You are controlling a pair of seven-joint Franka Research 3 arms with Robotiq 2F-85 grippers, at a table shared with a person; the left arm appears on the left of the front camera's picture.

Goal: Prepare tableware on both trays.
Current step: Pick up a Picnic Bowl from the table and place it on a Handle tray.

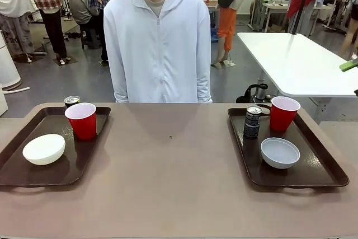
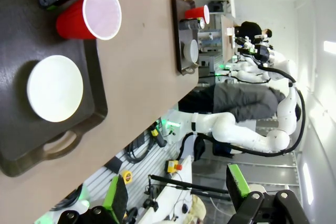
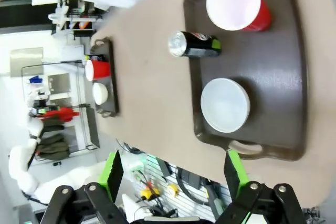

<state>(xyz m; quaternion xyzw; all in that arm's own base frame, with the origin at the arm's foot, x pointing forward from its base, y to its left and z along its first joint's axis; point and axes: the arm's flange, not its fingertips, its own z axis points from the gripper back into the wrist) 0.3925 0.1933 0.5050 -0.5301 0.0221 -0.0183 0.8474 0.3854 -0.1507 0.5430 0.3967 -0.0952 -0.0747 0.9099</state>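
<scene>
Both trays look fully set

Left tray (image 1: 17, 177) carries cream bowl (image 1: 43, 149), red cup (image 1: 82, 120), can (image 1: 71, 101); right tray (image 1: 330, 174) carries grey bowl (image 1: 279, 153), cup (image 1: 283, 113), can (image 1: 253, 122). Left hand (image 2: 178, 190) and right hand (image 3: 173, 187) gape empty above the bench (image 1: 168, 183); seemingly only a final check remains

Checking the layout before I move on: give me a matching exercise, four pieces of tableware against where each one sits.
Things:
1. cream-white bowl
2. pale grey bowl
3. left can
4. right can

Places:
A. far corner of the left tray, behind its red cup
B. near part of the right tray
C. near part of the left tray
D. right tray, just left of its red cup

Pairs: 1-C, 2-B, 3-A, 4-D
</scene>
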